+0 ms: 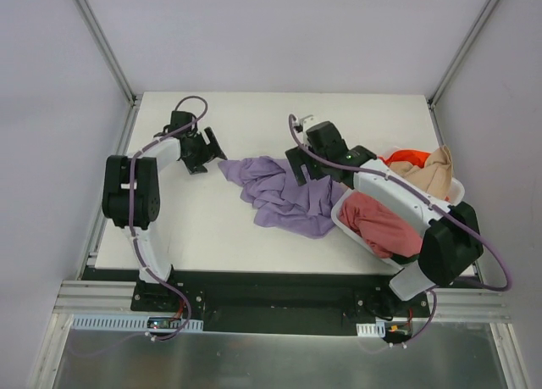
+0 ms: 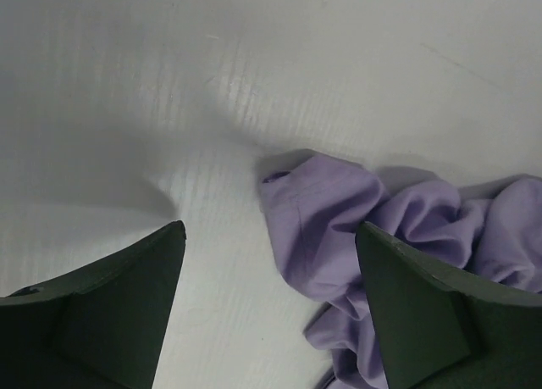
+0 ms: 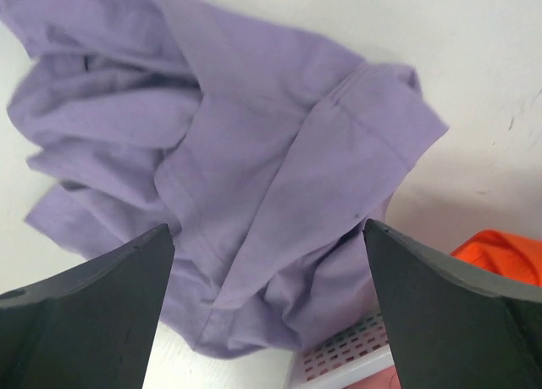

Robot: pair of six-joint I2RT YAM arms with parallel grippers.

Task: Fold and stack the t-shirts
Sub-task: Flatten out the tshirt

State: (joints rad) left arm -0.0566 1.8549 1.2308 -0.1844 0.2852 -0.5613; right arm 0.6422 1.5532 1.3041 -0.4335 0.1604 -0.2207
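1. The white table [image 1: 195, 228] is carrying the crumpled lavender t-shirt [image 1: 284, 194] near its middle. The shirt's long axis is running from far-left to near-right, and its near end is reaching the white basket [image 1: 341, 213].
2. The basket is holding the dusty pink t-shirt [image 1: 385, 224], the beige t-shirt [image 1: 434, 170] and the orange-red t-shirt [image 1: 405, 158].
3. The right gripper [image 1: 303, 164] is hovering over the lavender shirt's far-right edge, spread wide and empty. The left gripper [image 1: 203, 152], slightly less wide and empty, is sitting just off the far-left corner.
4. Only the right wrist view is showing a stitched sleeve hem [image 3: 373, 109]; the left wrist view is showing a corner lying toward its right finger.
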